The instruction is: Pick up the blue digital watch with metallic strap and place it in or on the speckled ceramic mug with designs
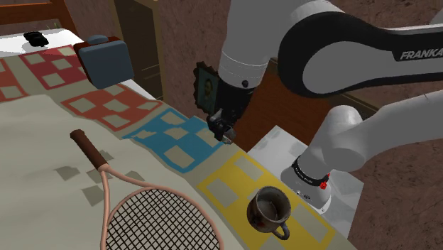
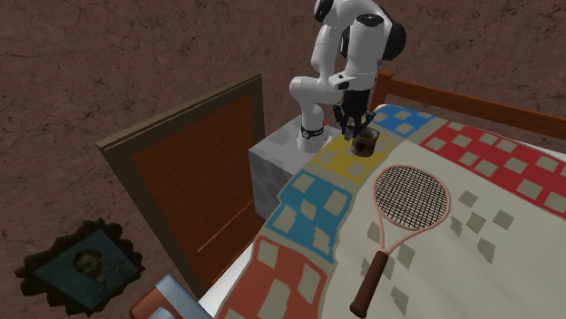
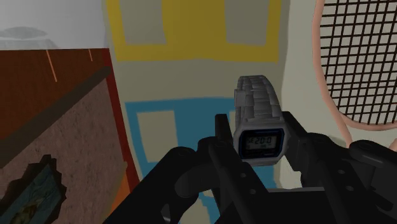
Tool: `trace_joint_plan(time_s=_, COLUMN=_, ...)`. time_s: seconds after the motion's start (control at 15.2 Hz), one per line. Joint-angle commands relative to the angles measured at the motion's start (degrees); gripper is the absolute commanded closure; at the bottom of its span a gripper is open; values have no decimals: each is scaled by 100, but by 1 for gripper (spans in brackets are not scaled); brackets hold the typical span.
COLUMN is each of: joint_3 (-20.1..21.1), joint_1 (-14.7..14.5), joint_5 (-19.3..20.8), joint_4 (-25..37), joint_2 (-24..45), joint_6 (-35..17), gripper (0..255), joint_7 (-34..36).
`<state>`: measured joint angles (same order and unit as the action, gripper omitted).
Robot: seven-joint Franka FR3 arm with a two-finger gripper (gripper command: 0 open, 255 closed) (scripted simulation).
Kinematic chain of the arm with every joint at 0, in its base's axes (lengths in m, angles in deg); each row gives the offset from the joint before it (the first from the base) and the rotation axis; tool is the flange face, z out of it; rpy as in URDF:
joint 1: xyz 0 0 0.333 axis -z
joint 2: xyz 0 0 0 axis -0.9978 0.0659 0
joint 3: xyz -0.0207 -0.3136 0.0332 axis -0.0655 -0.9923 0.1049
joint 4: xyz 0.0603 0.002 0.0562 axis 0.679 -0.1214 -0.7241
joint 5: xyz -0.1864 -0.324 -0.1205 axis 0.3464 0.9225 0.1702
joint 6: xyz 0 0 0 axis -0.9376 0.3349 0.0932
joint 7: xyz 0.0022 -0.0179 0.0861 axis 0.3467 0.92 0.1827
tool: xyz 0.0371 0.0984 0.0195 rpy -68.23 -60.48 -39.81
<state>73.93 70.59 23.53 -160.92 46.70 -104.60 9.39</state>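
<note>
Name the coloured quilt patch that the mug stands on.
The yellow patch, nearest the robot's stand; the mug sits on it, while the blue patch and red patches lie farther along the quilt.

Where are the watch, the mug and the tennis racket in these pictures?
watch (image 3: 259,141), wrist view, on its display face.
mug (image 1: 258,221), shoulder view, on its outer wall.
tennis racket (image 1: 160,224), shoulder view, on its strings.

Bare quilt (image 1: 238,174) lies open between claw (image 1: 225,133) and mug (image 1: 270,211); racket (image 1: 152,220) lies near the mug.
</note>
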Motion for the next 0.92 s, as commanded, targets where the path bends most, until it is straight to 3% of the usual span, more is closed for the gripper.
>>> trace_joint_plan(time_s=0.0, joint_3=50, joint_1=-194, joint_5=-166, joint_4=-228, joint_2=-389, joint_6=139, gripper=255, joint_7=140)
trace_joint_plan(time_s=0.86, joint_3=571, joint_1=-1524, joint_5=-1151, joint_4=-841, joint_2=-2465, joint_6=1398, gripper=255, joint_7=1493)
